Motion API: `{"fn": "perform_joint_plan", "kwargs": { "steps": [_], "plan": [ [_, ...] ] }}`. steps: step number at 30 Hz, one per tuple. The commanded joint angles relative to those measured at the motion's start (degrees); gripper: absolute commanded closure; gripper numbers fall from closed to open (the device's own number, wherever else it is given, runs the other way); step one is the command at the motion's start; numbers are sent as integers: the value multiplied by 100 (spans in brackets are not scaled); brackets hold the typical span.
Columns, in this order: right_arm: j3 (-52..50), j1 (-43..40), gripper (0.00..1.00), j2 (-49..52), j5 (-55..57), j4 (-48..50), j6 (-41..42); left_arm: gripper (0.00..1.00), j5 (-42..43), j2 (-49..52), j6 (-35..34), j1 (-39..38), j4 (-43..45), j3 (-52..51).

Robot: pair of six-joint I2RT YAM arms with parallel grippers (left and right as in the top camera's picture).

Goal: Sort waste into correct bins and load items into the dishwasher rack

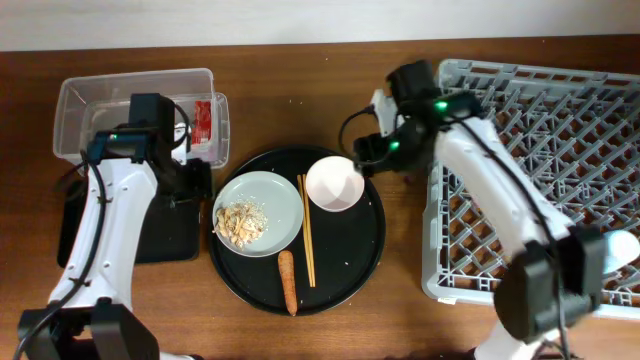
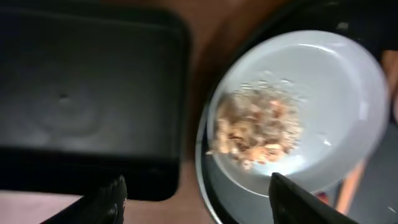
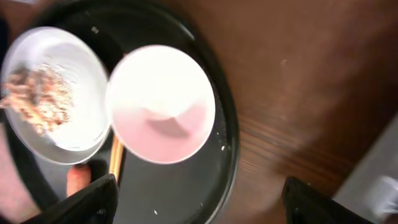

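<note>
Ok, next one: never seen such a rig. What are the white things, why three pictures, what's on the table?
A robot left arm and right arm stand at a wooden table, each ending in a two-finger pincer. The wide picture looks straight down; the other two come from wrist cameras, with the dark fingertips at the bottom corners. A round black tray carries a plate of food scraps, a white bowl, chopsticks and a carrot. Beside the left arm are a clear tub holding a red wrapper and a shallow black tray; beside the right, a grey rack. The left pincer is by the plate, the right pincer by the bowl; both are open and empty.
</note>
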Motion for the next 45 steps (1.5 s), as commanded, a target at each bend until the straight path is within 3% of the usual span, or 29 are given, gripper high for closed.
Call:
{"fn": "perform_joint_plan", "kwargs": {
  "steps": [1,5,7,10,12,14,21,24,28,31,38,45],
  "plan": [
    [76,160,26,723,122,83,389,27,-636,-118,-271,13,-9,15],
    [76,201,53,1305,118,308,496,27,-634,-118,-271,13,-11,15],
    [76,201,79,1309,118,382,540,27,-632,-118,-271,11,-11,15],
    [-11,201,81,1309,118,385,649,27,-632,-118,-271,13,-24,15],
    [-74,201,92,1309,116,422,688,27,-629,-118,-271,11,-28,15],
    [-74,201,95,1309,116,422,688,27,-629,-118,-271,11,-28,15],
    [-28,190,96,1231,76,350,684,27,-612,-118,-271,13,-28,15],
    [195,24,96,398,468,251,621,27,-612,-118,-271,11,-26,15],
    [229,-680,96,-1217,1923,203,221,27,-612,-118,-271,13,-26,15],
    [229,-1775,96,-1991,4120,472,-280,27,-608,-118,-271,11,-26,15],
    [227,-3383,96,-1309,7064,1797,-538,27,-479,-118,-271,11,-26,15],
    [225,-3696,96,109,6959,2076,-562,27,-479,-118,-271,11,-7,15]
  ]
}}
